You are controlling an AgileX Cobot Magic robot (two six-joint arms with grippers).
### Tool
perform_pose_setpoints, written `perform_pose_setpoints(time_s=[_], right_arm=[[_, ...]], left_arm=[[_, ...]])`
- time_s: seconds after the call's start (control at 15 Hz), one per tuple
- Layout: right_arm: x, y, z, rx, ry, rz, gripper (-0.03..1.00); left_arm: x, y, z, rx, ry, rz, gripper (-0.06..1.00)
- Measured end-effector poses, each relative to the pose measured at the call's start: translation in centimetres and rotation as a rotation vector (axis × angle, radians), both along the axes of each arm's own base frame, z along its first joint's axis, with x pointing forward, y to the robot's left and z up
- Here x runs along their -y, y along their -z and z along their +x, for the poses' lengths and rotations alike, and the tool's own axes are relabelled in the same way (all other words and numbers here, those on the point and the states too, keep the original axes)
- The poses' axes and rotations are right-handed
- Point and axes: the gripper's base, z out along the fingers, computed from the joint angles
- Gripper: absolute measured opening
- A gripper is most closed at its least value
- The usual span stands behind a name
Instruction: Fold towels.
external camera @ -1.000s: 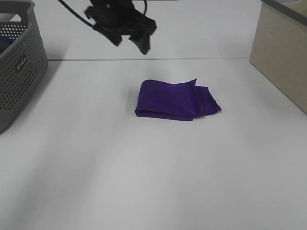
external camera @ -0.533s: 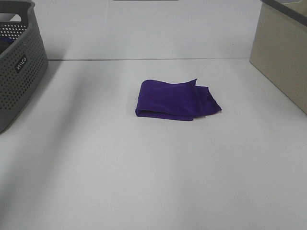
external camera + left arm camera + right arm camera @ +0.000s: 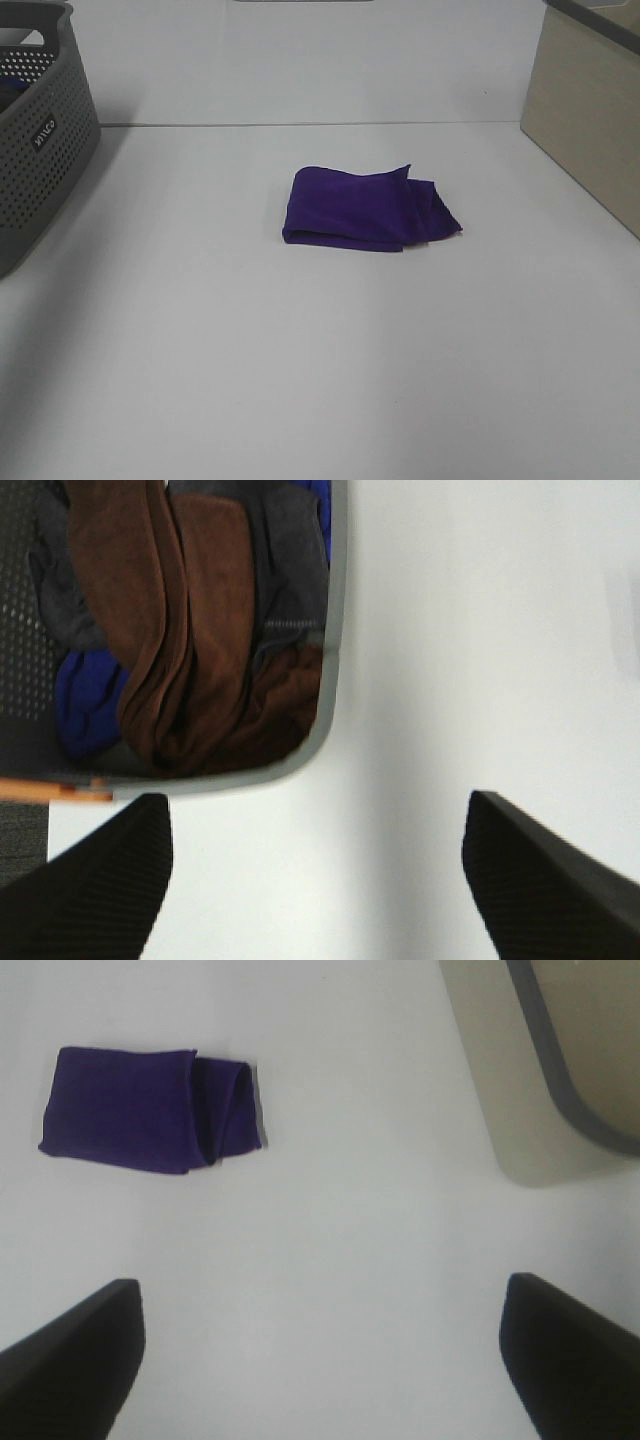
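Deep purple and plainly soft, the one towel (image 3: 368, 209) lies folded into a thick bundle on the white table (image 3: 300, 380), ahead of the right gripper (image 3: 320, 1360) and off to one side of it, well apart from both fingertips. That gripper is spread wide with nothing between its fingers, and the beige bin (image 3: 560, 1060) sits ahead on its other side. The left gripper (image 3: 315, 880) is only partly open and empty, hovering above bare table just beside the rim of the gray basket (image 3: 335, 630).

The cloth should be light and limp, sagging if lifted at one point, so I judge a pinch at the loose rumpled end, or at two corners, to serve best; the smooth folded edge offers less to grip.

Counted: one purple towel on the table, one gray basket, one beige bin, two grippers. Inside the basket lie brown, blue and dark gray cloths (image 3: 190, 630), heaped too closely to number
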Motion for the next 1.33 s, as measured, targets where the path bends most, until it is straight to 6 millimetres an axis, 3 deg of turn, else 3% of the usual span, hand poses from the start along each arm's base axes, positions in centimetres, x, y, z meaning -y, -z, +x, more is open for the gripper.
perform_pose_setpoints(time_s=[0.07,0.13,0.27,0.33,0.6,0.73,0.93,1.13,1.33], right_arm=[[-0.1,0.1,-1.8,0.015,-0.003,-0.009,0.93],[-0.4,0.6,-8.3,0.092,-0.021,-0.052,0.93],[-0.5,2.1,-13.5,0.179,-0.015,-0.099,0.93],[-0.4,3.0,-15.3,0.236,-0.009,-0.122,0.93],[-0.7,6.6,-19.6,0.399,-0.019,-0.164,0.93],[-0.8,9.0,-21.4,0.434,-0.018,-0.167,0.93],[-1.0,11.6,-24.3,0.523,-0.016,-0.179,0.93],[-0.8,13.1,-23.9,0.47,-0.05,-0.195,0.93],[-0.6,13.3,-23.7,0.485,-0.065,-0.205,0.93]], left_arm=[[0.1,-0.3,-2.1,0.027,0.0,0.002,0.73],[0.5,1.1,-9.2,0.108,-0.002,0.008,0.73],[0.6,2.9,-15.1,0.198,-0.01,0.038,0.73],[0.7,4.1,-18.0,0.258,-0.014,0.053,0.73],[0.9,8.3,-24.0,0.369,-0.023,0.074,0.73],[1.0,10.2,-26.1,0.4,-0.027,0.082,0.73],[1.2,12.4,-26.9,0.415,-0.02,0.068,0.73],[1.8,13.5,-25.3,0.469,0.045,0.024,0.73],[1.8,13.5,-25.0,0.486,0.05,0.03,0.73]])
